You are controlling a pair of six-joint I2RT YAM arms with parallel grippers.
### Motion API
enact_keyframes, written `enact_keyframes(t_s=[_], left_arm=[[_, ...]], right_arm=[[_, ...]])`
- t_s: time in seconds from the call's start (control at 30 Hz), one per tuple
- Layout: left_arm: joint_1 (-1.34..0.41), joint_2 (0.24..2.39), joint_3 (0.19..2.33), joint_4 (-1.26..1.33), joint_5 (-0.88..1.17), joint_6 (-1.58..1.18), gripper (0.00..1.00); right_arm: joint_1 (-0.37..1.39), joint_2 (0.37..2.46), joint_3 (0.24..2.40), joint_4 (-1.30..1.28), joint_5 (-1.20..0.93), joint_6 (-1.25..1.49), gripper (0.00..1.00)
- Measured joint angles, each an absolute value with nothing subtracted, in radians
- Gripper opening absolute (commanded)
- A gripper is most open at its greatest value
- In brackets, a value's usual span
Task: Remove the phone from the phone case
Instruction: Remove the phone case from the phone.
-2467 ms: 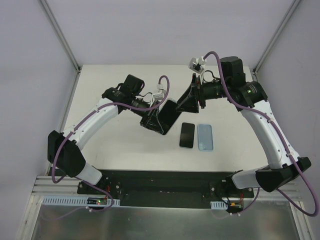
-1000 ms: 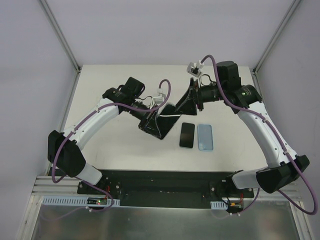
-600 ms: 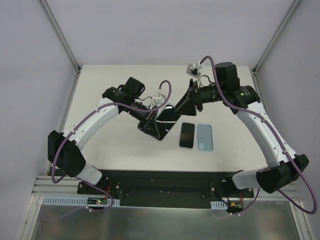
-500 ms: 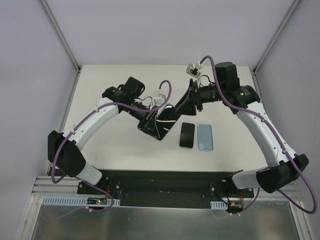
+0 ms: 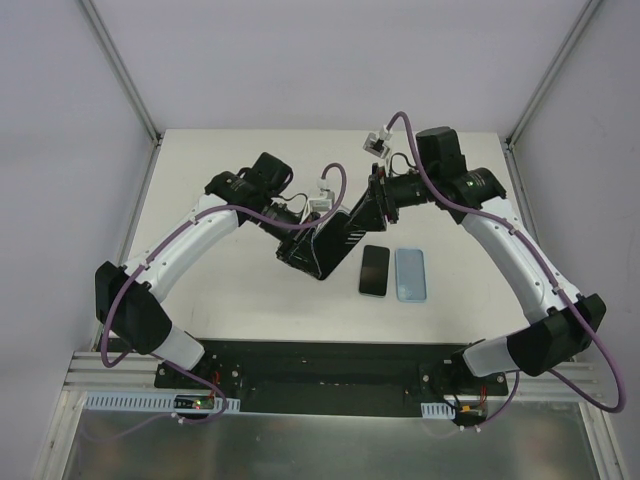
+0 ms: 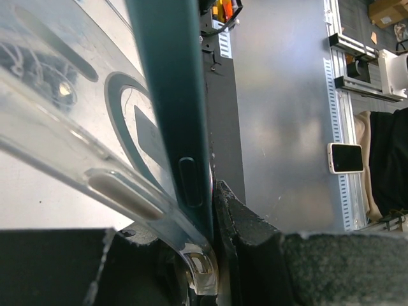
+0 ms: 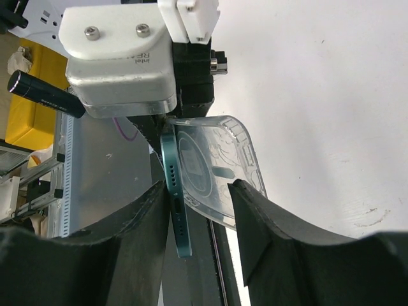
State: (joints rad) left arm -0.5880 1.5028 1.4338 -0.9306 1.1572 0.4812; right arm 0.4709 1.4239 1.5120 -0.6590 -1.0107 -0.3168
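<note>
A teal phone [image 7: 174, 191] is held above the table, edge-on in the right wrist view. Its clear phone case [image 7: 220, 169] is peeled away from it at the free end, still joined near the left gripper. The left gripper [image 6: 213, 255] is shut on the lower end, clamping the phone's edge [image 6: 172, 95] and a corner of the case [image 6: 76, 146] together. The right gripper [image 7: 199, 191] is open and straddles the free end, one finger [image 7: 127, 242] beside the phone, the other finger [image 7: 268, 236] in front of the case. In the top view the phone [image 5: 335, 240] hangs between both grippers.
A black phone [image 5: 374, 270] and a light blue phone or case [image 5: 410, 275] lie flat side by side on the white table [image 5: 230, 290], just right of and below the held phone. Metal frame posts [image 5: 120, 70] stand at the back corners.
The right arm has swung left towards the left gripper, so its fingers now straddle the phone's free end, and its jaws have narrowed a little. The left gripper kept its hold.
</note>
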Motion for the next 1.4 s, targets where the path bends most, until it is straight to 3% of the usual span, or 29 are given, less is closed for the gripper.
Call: enact_keyframes(t_s=[0.53, 0.63, 0.83, 0.93, 0.97, 1.03, 1.4], left_arm=[[-0.598, 1.536, 1.527, -0.933, 1.056, 0.496, 0.0], [-0.601, 1.556, 1.552, -0.932, 1.037, 0.489, 0.0], [-0.603, 1.564, 1.562, -0.942, 1.041, 0.479, 0.0], [-0.603, 1.568, 1.562, -0.96, 1.042, 0.476, 0.0], [-0.603, 1.569, 1.562, -0.961, 1.039, 0.476, 0.07], [-0.603, 1.571, 1.562, -0.96, 1.038, 0.476, 0.12], [-0.603, 1.599, 1.562, -0.95, 1.045, 0.467, 0.13]], right_arm=[[0.473, 1.42, 1.471, -0.668, -1.087, -0.334, 0.4], [0.484, 1.42, 1.462, -0.67, -1.082, -0.344, 0.31], [0.495, 1.426, 1.452, -0.655, -1.074, -0.39, 0.01], [0.498, 1.425, 1.445, -0.652, -1.079, -0.418, 0.0], [0.499, 1.425, 1.443, -0.651, -1.08, -0.42, 0.0], [0.498, 1.425, 1.441, -0.652, -1.079, -0.425, 0.0], [0.482, 1.41, 1.404, -0.636, -1.077, -0.454, 0.0]])
